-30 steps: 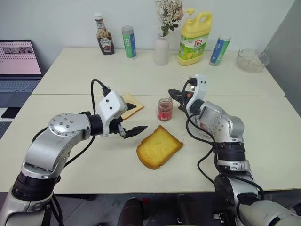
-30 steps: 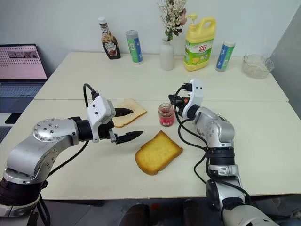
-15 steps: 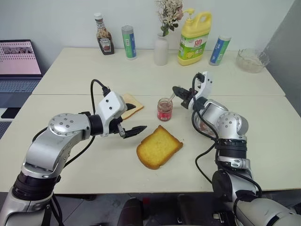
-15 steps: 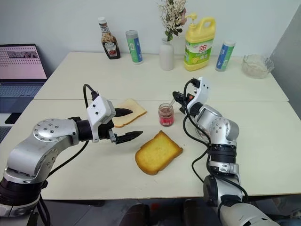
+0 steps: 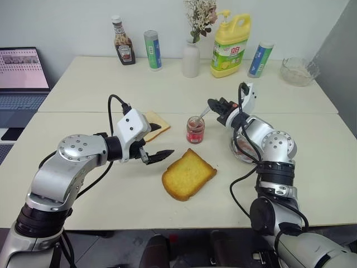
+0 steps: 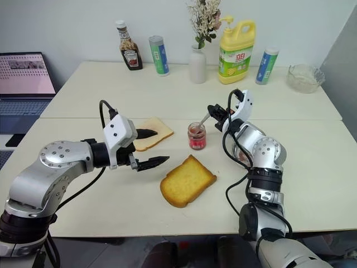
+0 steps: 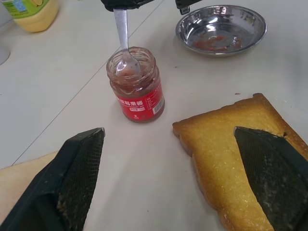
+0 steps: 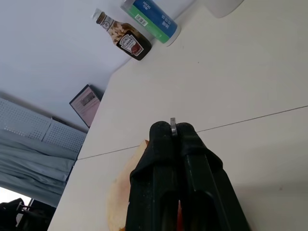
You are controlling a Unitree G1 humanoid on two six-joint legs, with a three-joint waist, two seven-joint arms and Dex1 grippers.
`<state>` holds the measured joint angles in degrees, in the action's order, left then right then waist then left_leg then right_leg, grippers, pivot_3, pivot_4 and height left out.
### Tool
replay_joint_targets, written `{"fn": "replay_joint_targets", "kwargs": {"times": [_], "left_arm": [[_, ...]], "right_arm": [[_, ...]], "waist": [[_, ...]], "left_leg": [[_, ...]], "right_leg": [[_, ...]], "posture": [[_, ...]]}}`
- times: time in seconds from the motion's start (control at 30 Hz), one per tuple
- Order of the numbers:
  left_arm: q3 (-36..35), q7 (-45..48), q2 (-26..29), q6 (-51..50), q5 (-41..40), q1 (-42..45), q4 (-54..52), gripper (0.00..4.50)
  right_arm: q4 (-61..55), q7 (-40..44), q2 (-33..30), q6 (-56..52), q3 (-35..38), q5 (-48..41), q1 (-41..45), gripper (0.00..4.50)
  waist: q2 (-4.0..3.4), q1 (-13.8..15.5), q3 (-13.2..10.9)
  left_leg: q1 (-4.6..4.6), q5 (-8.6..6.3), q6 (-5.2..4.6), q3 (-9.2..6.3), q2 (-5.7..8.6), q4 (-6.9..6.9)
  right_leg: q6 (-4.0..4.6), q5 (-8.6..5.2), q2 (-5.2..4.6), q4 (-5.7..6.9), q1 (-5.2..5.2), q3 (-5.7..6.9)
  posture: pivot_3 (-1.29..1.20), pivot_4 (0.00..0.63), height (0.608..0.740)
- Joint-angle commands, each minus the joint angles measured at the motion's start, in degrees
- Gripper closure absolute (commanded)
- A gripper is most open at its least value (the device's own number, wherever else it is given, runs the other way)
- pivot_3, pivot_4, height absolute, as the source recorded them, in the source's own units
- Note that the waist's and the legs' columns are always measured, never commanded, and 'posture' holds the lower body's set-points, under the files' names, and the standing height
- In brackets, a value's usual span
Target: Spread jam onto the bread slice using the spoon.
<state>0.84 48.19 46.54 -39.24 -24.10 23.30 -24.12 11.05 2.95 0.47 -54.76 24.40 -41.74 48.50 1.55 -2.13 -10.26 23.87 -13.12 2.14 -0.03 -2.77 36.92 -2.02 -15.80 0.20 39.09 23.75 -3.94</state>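
Observation:
A small glass jar of red jam (image 5: 195, 129) stands at the table's middle. The silver spoon (image 7: 122, 33) leans in it, bowl down in the jam, handle slanting up to my right gripper (image 5: 215, 105), which is shut on the handle's end (image 8: 172, 123). The thick golden bread slice (image 5: 188, 174) lies flat in front of the jar, nearer to me. To the left of the jar and bread, my left gripper (image 5: 159, 140) hovers open with nothing between its wide-spread fingers (image 7: 77, 178).
A round metal dish (image 7: 220, 29) smeared with red sits right of the jar, under my right forearm. A paler slice (image 5: 158, 122) lies behind the left gripper. Ketchup bottle (image 5: 124, 42), tubes, vase, yellow detergent bottle (image 5: 230, 47) and glass bowl line the far edge; a laptop sits far left.
My right wrist has rolled and its forearm has swung out to the right, tilting the spoon's handle while its bowl stays in the jar. The left arm has not moved.

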Motion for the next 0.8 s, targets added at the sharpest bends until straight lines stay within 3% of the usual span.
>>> {"fn": "replay_joint_targets", "kwargs": {"times": [0.03,0.8], "left_arm": [[-0.2,0.2,0.0,1.3,0.4,1.2,-0.6,0.0],[-0.3,0.7,0.1,3.1,0.8,1.1,0.9,0.0]], "right_arm": [[-1.4,-0.6,-0.3,-0.3,0.6,-2.5,1.8,4.44],[-2.0,-3.8,-4.8,-1.2,3.4,-8.8,3.2,4.44]], "waist": [[0.0,-0.1,0.0],[0.0,-0.3,0.0]], "left_leg": [[0.0,0.0,0.0,0.0,0.0,0.0],[0.02,0.0,0.0,0.01,0.0,-0.01]], "right_leg": [[0.0,0.0,0.0,0.0,0.0,0.0],[0.0,0.0,0.0,-0.03,0.01,-0.01]], "posture": [[0.0,0.15,0.74],[0.0,0.15,0.74]]}}
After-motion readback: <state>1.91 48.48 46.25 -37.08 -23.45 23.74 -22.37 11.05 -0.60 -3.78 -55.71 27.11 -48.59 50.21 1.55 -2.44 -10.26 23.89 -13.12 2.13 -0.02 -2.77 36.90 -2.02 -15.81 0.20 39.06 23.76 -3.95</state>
